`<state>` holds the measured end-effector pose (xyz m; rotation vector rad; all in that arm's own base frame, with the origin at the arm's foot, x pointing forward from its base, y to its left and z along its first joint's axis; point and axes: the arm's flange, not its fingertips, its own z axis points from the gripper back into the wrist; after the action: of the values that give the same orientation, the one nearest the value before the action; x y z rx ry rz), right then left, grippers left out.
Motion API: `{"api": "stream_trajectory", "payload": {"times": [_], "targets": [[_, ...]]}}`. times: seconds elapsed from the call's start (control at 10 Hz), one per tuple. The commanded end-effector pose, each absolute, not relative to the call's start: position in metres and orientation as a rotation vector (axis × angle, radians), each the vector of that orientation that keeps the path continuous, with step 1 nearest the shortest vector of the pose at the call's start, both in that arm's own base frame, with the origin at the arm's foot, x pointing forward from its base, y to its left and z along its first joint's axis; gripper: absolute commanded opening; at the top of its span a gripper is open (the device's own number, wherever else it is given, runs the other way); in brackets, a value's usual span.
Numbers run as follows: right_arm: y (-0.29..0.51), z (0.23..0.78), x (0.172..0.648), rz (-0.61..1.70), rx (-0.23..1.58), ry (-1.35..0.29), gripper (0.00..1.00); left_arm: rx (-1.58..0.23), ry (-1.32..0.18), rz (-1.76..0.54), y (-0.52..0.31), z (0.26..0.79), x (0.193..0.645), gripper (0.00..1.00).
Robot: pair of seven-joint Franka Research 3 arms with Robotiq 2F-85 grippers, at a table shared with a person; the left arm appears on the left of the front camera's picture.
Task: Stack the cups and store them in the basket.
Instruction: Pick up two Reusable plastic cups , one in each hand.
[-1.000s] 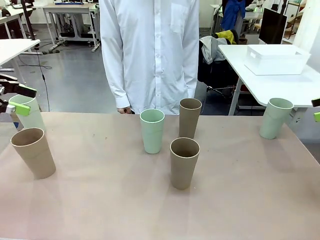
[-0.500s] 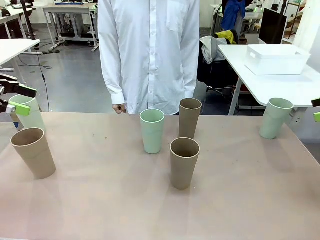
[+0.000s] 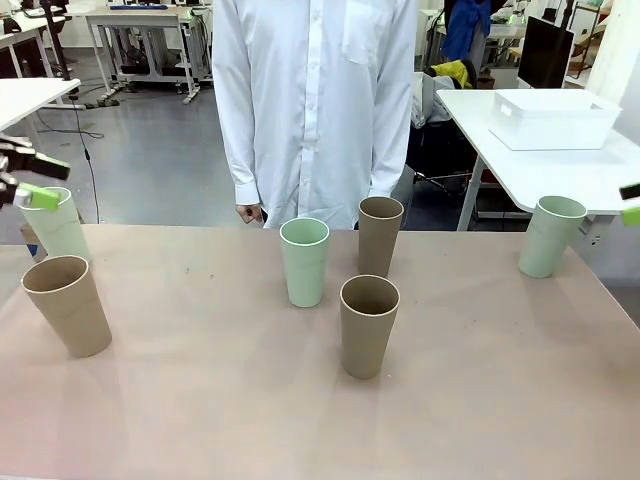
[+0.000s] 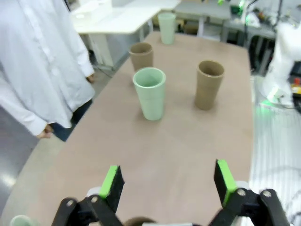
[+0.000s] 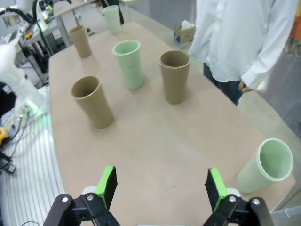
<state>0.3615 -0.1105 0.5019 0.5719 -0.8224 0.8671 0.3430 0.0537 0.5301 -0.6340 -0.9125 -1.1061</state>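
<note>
Pinkish-brown tabletop [image 3: 200,410], six cups unmoved. Left gripper [image 3: 36,182] slightly higher than before, fingers spread wide, empty, near rim of pale mint matte tumbler [image 3: 60,230]. Tan-brown matte tumbler [image 3: 68,305] just in front. Person's hand [image 3: 250,213] shifted right. Centre: mint cup [image 3: 304,262], rear tan cup [image 3: 380,235], front tan cup [image 3: 368,325]. Right mint cup [image 3: 550,235]. Right gripper [image 3: 631,202] raised slightly, wide open, empty. White rectangular plastic basket [image 3: 555,120] on side table [image 3: 520,165] behind, well apart.

Lab with rows of white worktables [image 3: 600,175]
</note>
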Motion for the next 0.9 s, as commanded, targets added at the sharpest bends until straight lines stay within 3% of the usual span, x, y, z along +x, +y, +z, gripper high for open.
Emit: {"api": "stream_trajectory", "payload": {"times": [0.0,0.3,0.8], "targets": [[-0.122,0.518,0.452,0.818,0.604,-0.814,1.00,-0.714,-0.944,-1.093,0.087,0.554,0.416,1.00],[-0.167,0.511,0.536,0.808,0.704,-0.887,1.00,-0.791,-1.001,-1.121,0.150,0.566,0.479,1.00],[-0.256,0.454,0.560,0.869,0.888,-0.983,1.00,-0.851,-1.093,-1.194,0.251,0.516,0.489,1.00]]}}
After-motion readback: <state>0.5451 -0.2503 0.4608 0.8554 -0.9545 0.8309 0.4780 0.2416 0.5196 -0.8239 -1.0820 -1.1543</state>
